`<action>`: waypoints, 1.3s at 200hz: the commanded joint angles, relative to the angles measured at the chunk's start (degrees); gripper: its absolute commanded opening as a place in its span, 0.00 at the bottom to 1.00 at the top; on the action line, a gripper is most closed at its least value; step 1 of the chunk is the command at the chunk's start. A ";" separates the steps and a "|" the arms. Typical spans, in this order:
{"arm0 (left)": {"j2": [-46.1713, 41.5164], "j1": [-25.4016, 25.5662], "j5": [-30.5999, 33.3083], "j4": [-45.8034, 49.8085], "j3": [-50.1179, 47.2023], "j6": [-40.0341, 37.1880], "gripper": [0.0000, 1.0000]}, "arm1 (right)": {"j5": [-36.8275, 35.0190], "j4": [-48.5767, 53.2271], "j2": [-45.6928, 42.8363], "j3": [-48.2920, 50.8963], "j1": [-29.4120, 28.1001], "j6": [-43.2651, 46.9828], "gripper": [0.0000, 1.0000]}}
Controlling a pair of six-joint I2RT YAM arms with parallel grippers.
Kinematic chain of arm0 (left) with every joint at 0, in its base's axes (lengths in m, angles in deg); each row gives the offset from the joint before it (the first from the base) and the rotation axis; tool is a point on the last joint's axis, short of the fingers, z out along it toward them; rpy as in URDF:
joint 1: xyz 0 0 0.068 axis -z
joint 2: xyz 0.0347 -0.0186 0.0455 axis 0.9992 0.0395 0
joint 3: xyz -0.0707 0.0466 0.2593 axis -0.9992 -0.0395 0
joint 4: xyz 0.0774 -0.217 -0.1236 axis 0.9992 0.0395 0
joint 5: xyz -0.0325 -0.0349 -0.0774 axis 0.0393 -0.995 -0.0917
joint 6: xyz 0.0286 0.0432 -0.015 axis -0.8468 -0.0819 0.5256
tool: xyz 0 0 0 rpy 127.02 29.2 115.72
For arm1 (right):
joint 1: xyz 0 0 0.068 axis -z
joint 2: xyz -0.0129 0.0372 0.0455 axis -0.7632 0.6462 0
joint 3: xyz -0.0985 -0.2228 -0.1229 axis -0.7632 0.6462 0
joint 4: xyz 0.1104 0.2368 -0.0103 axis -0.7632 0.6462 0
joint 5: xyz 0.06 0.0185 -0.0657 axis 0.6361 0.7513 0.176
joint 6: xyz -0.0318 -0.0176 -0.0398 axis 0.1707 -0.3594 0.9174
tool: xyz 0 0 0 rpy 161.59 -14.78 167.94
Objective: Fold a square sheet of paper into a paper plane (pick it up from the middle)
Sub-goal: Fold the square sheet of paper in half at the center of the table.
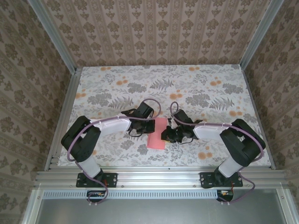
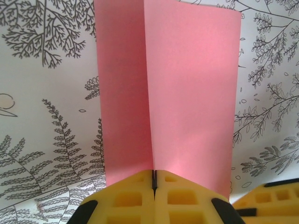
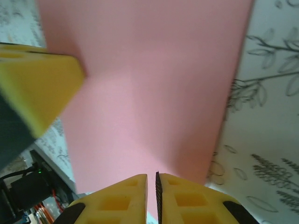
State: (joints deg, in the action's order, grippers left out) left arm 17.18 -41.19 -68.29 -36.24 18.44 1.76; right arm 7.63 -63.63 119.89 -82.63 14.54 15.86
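Your left hand point(image 2: 154, 183) is clamped on the fold of the pink paper point(image 2: 187, 93), and your right hand point(image 3: 156, 186) is partly open near its edge. It sits between them, near the middle of the worktop point(image 1: 117, 158).

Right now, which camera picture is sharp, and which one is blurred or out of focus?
Left wrist view: sharp, the thin salmon-pink sheet of paper shows a crisp crease, its left flap slightly shaded. Right wrist view: the paper is close to the lens and out of focus. Top view: even light, no glare.
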 commanded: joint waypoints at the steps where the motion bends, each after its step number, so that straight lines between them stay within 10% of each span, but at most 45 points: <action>1: 0.84 0.54 1.49 1.38 1.84 0.80 0.00 | -1.53 -0.16 3.95 0.84 -0.13 -1.14 0.15; 260: 2.76 1.09 3.13 5.47 4.84 -0.36 0.00 | 0.20 0.53 -2.55 3.49 -4.87 -3.35 0.14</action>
State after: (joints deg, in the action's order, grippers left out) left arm 19.26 -40.50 -65.58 -32.00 21.79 1.72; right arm 7.00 -61.43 115.30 -79.48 10.09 13.78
